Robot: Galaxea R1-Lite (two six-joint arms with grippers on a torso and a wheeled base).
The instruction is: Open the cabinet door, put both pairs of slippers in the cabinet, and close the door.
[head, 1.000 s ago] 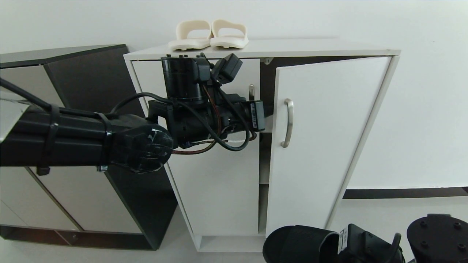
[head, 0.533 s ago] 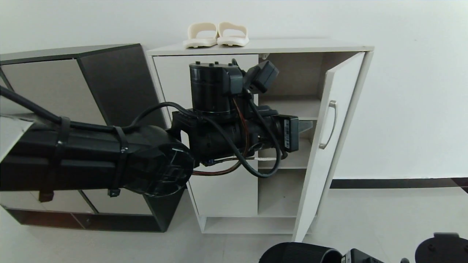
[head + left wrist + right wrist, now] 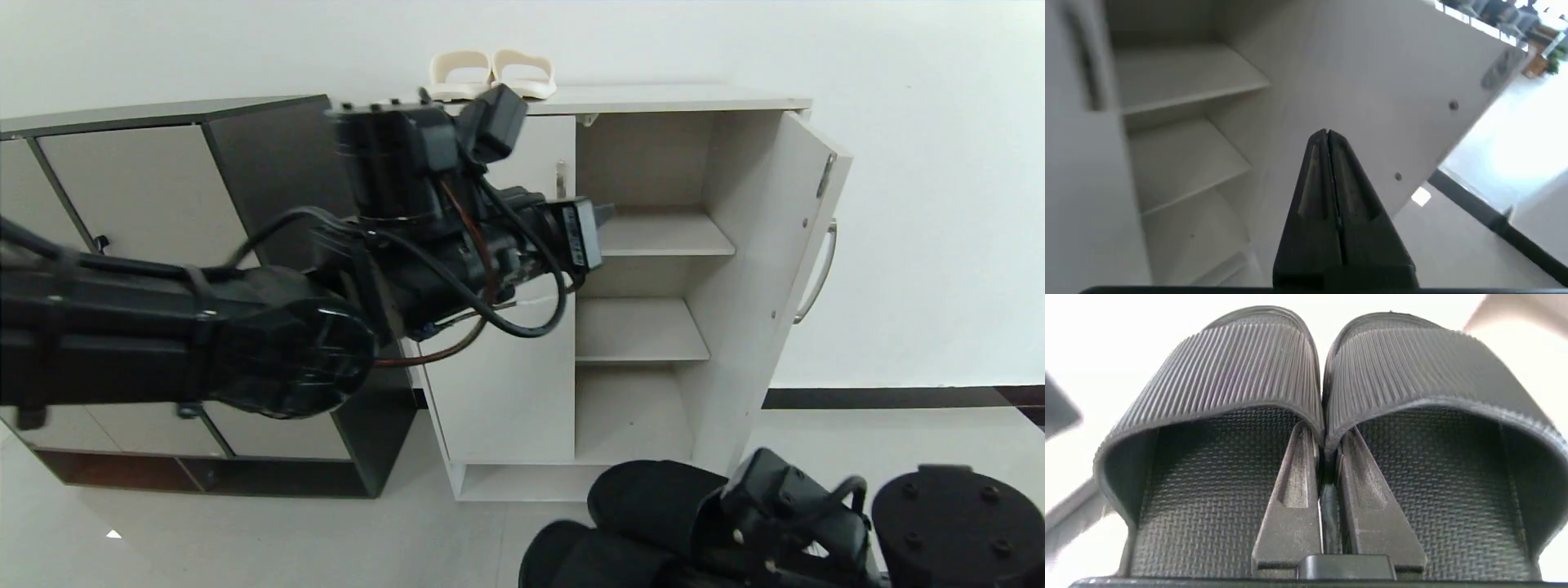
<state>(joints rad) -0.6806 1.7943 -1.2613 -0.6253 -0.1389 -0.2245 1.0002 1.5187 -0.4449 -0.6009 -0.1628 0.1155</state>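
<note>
The white cabinet has its right door swung wide open, baring three shelves. A cream pair of slippers rests on the cabinet top. My left gripper hangs shut and empty in front of the opening, level with the upper shelf; its closed tips point at the shelves and the door's inner face. Low at the front, below the open door, my right gripper is shut on the inner walls of a black pair of slippers, also seen in the head view.
The cabinet's left door stays closed, with its handle by the centre edge. A dark cabinet with grey panels stands against the white one on the left. Pale floor lies open to the right of the door.
The right door swung from barely ajar to wide open. My left gripper drew back left from the door edge. The head view shifted, and the black slippers came up into it.
</note>
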